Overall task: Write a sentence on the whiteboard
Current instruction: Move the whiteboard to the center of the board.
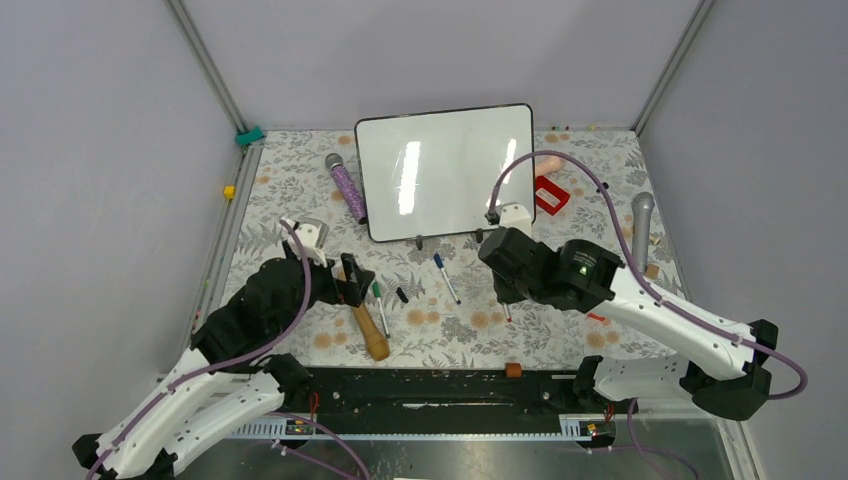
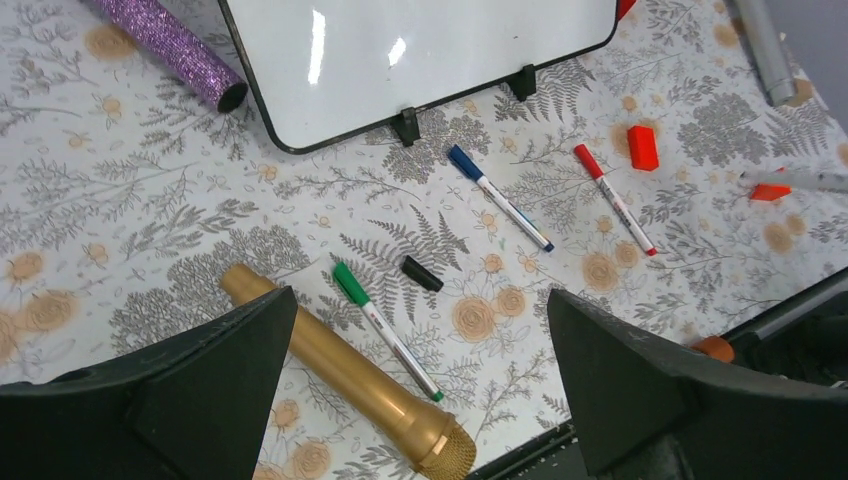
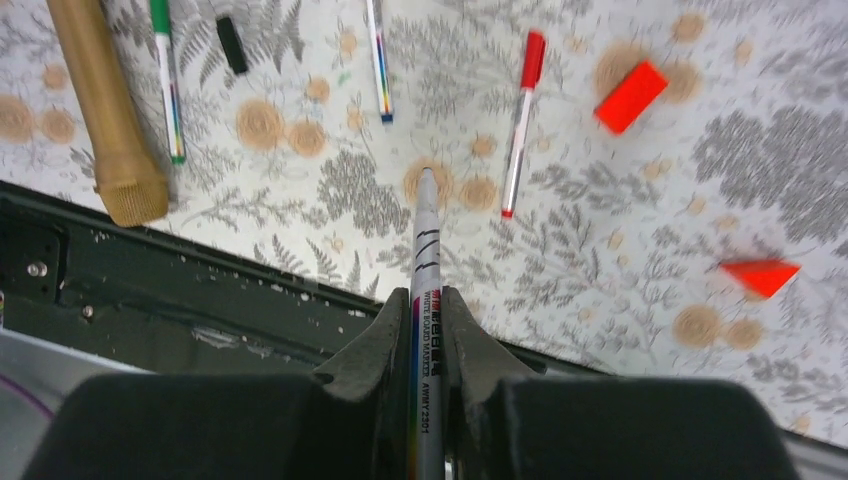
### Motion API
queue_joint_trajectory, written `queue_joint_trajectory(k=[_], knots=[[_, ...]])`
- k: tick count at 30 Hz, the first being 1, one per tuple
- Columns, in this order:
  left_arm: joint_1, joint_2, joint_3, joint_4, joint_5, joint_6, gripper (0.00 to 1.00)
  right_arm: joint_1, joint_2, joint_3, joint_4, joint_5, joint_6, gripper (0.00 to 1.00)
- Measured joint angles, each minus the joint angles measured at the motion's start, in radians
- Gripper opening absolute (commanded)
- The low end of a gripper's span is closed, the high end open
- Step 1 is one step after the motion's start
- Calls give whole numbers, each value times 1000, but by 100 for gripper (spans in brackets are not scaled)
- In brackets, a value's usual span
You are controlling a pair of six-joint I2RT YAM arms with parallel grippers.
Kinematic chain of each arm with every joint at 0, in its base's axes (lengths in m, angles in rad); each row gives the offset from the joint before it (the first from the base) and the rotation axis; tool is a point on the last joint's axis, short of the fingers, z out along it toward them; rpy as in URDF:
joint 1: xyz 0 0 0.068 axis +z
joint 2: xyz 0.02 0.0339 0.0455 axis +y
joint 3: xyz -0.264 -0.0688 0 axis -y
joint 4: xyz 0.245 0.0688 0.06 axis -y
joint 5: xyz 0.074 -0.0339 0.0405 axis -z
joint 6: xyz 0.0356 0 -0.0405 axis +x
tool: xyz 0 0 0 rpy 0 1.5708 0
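Whiteboard (image 1: 445,170) sits on its feet at the back of the counter (image 1: 290,190), face tilted towards me and blank: no sentence on it yet. My right jaws are clenched on a marker (image 3: 424,250), bare tip forward for writing but well short of the board. A black cap (image 2: 421,273) lies beside the green marker (image 2: 385,330). My left jaws are released and empty, probably free to steady the board.
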Motion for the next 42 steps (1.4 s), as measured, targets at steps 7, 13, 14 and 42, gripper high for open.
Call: queue_joint_trajectory(k=[7, 13, 14, 42], knots=[[122, 163, 23, 74, 48, 77, 99, -90, 145, 168, 7, 29, -143, 0], [328, 286, 30, 135, 138, 72, 99, -210, 151, 175, 67, 1, -222, 0], [367, 304, 40, 137, 162, 64, 99, -230, 145, 175, 84, -3, -225, 0], [806, 999, 482, 438, 708, -263, 99, -359, 5, 11, 484, -141, -299, 0]])
